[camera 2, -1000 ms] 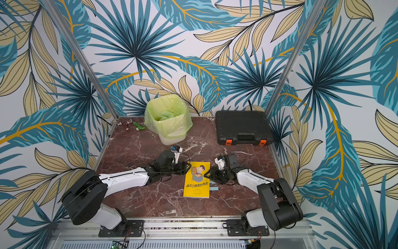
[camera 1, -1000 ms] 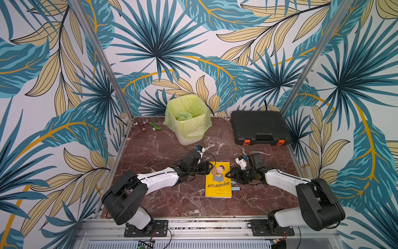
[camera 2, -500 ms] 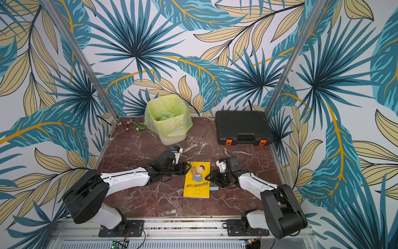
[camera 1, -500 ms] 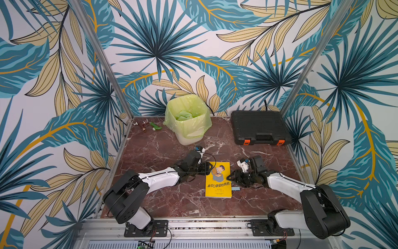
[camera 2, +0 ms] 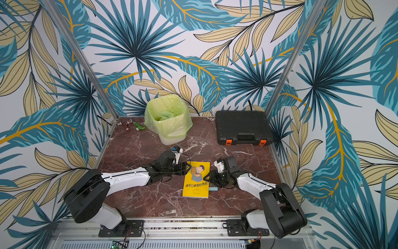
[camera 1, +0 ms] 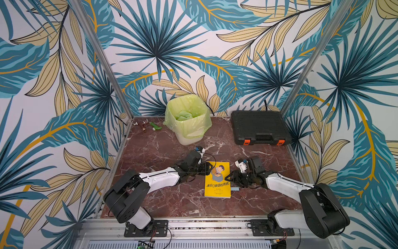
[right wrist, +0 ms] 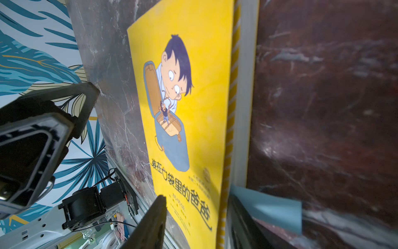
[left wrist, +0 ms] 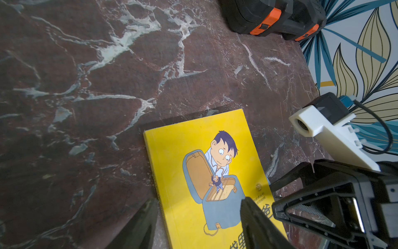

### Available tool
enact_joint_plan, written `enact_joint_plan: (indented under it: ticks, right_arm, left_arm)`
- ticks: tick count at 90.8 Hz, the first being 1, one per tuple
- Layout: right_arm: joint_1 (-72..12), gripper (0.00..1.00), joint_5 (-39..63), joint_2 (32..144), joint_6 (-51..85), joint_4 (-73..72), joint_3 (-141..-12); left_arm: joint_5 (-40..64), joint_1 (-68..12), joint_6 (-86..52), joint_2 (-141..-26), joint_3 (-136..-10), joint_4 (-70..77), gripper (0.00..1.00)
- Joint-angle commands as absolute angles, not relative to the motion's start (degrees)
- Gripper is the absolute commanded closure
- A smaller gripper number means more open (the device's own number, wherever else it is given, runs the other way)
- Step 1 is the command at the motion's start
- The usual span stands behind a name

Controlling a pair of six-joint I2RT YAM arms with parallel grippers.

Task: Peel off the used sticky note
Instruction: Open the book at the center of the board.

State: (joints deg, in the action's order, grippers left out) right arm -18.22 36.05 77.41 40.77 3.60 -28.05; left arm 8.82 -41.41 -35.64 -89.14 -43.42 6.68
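Note:
A yellow book (camera 1: pixel 217 183) (camera 2: pixel 196 183) lies flat on the marble table. The sticky note (camera 1: pixel 235 189) (camera 2: pixel 213 189), a pale blue slip, pokes out from the book's right edge near its front corner. My right gripper (camera 1: pixel 228 179) (right wrist: pixel 197 197) is low at that edge and open. One of its fingers is over the cover and the other is beside the sticky note (right wrist: pixel 269 207). My left gripper (camera 1: pixel 210 169) (left wrist: pixel 200 200) is open at the book's (left wrist: pixel 193 146) far left corner, with one finger over the cover and one outside the spine.
A white bin with a green bag (camera 1: pixel 187 120) stands at the back centre. A shut black case with orange latches (camera 1: pixel 259 127) lies at the back right. Small bottles (camera 1: pixel 148 126) lie in the back left corner. Patterned walls close in three sides.
My right gripper has shifted slightly along the book's right edge toward the sticky note, and its jaws have narrowed a little. The left arm and the book have stayed put.

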Motion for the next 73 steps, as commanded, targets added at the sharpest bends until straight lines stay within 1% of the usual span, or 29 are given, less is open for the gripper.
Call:
enact_joint_plan:
  ticks: [1, 16, 34, 49, 59, 73]
  right_arm:
    - [-18.97, 0.52, 36.60, 77.70, 42.31, 0.57, -27.16]
    - [-19.33, 0.54, 37.92, 76.57, 44.51, -3.65, -27.16]
    - [-19.92, 0.54, 39.41, 78.22, 47.00, -8.51, -27.78]
    - [-21.34, 0.54, 39.56, 79.01, 47.36, -9.89, -29.72]
    - [-22.17, 0.51, 40.01, 80.08, 48.26, -11.88, -31.14]
    - [-23.19, 0.49, 41.59, 82.74, 51.63, -18.33, -32.27]
  left_arm:
    - [8.88, -41.16, -36.03, -88.82, -43.08, 8.26, 0.35]
    - [8.96, -41.18, -36.06, -88.60, -42.85, 8.44, 0.35]
    - [9.43, -41.22, -35.90, -88.06, -42.46, 8.70, 0.34]
    - [10.25, -41.71, -34.40, -87.11, -42.26, 8.51, 0.30]
    - [10.87, -42.86, -32.31, -85.85, -42.81, 7.08, 0.24]
    - [11.50, -44.96, -29.63, -83.91, -43.50, 4.93, 0.17]
